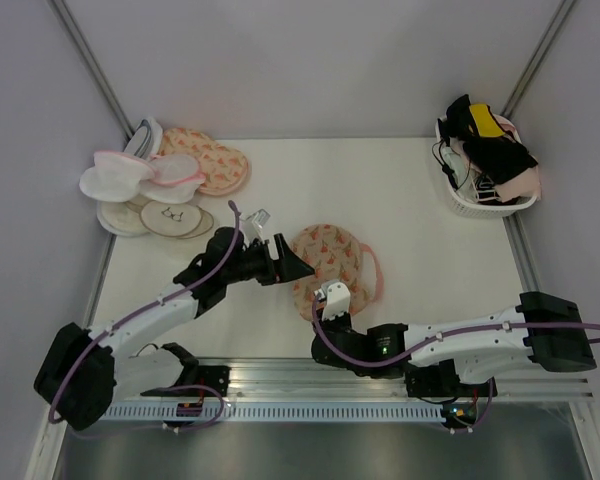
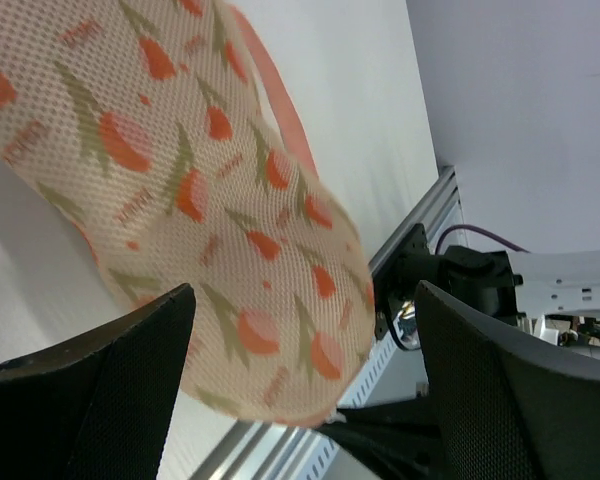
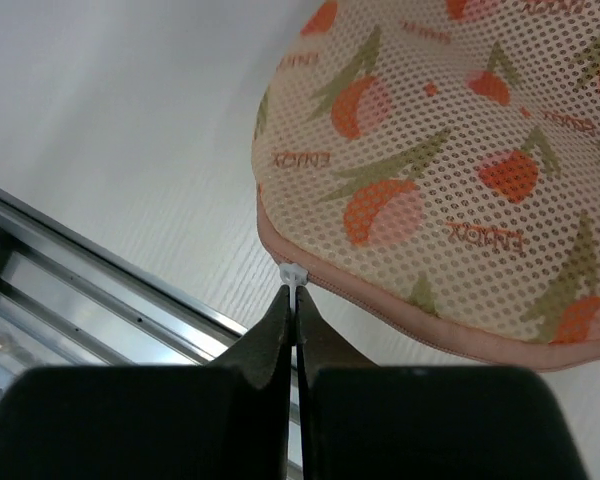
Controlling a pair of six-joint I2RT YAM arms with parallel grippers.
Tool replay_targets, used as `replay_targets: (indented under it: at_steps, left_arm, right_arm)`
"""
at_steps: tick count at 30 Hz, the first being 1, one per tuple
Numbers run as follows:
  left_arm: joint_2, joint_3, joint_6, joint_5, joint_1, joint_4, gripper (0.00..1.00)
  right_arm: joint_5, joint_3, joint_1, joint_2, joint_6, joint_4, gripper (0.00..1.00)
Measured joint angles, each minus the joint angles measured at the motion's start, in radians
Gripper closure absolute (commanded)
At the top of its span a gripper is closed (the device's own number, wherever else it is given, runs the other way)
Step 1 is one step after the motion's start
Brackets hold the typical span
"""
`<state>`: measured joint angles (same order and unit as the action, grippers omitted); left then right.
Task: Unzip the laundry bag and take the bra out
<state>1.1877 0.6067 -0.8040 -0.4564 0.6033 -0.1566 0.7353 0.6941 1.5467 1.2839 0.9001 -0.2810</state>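
Observation:
The peach-cream laundry bag (image 1: 335, 258) with orange print and pink zipper edging lies at the table's middle. My left gripper (image 1: 291, 267) is open at the bag's left end. In the left wrist view its fingers (image 2: 100, 400) stand wide on either side of the bag's rounded end (image 2: 230, 230). My right gripper (image 1: 325, 303) is at the bag's near edge, shut on the small white zipper pull (image 3: 294, 274) on the pink zipper edging (image 3: 400, 320). The bra is hidden.
A second printed bag (image 1: 218, 160) and white round pouches with pink trim (image 1: 140, 180) lie at the back left. A white basket (image 1: 458, 200) of black, yellow and beige-pink garments stands at the back right. A metal rail (image 1: 380, 375) runs along the near edge.

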Motion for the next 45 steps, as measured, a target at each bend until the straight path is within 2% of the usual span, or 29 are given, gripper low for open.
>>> replay_targets:
  at_steps: [5,12,17,23,26,27,29,30,32,38,45]
  left_arm:
    - [-0.264,-0.164,-0.064,0.064,0.010,0.093,0.07]
    - [-0.442,-0.332,-0.197,0.121,0.071,0.128,0.05]
    - [-0.434,-0.416,-0.310,0.151,0.101,0.035,0.02]
    - [-0.251,-0.417,-0.432,0.167,0.141,-0.180,0.02]
    - [-0.169,-0.395,-0.465,0.174,0.174,-0.237,0.17]
    - [-0.157,-0.389,-0.469,0.177,0.179,-0.247,0.37]
    - [-0.145,-0.380,-0.483,0.190,0.184,-0.268,0.62]
    - [-0.146,-0.376,-0.487,0.197,0.184,-0.270,0.85]
    - [-0.154,-0.369,-0.485,0.218,0.184,-0.260,0.97]
    - [-0.238,-0.352,-0.470,0.261,0.185,-0.154,0.98]
    - [-0.299,-0.296,-0.350,0.308,0.170,0.027,0.98]
  right_arm:
    - [-0.041,-0.049,-0.064,-0.008,-0.040,0.130,1.00]
    - [-0.093,-0.090,-0.109,-0.041,-0.071,0.225,1.00]
    - [-0.151,-0.106,-0.111,-0.041,-0.094,0.296,1.00]
    - [-0.235,-0.133,-0.111,-0.041,-0.114,0.386,1.00]
    - [-0.265,-0.137,-0.111,-0.039,-0.119,0.404,1.00]
    - [-0.270,-0.137,-0.111,-0.039,-0.120,0.407,1.00]
    - [-0.278,-0.137,-0.111,-0.039,-0.121,0.409,1.00]
    - [-0.278,-0.137,-0.111,-0.039,-0.121,0.406,1.00]
    - [-0.278,-0.137,-0.111,-0.041,-0.120,0.390,1.00]
    - [-0.261,-0.120,-0.111,-0.057,-0.092,0.259,1.00]
    - [-0.092,-0.034,-0.109,-0.063,0.153,-0.203,1.00]
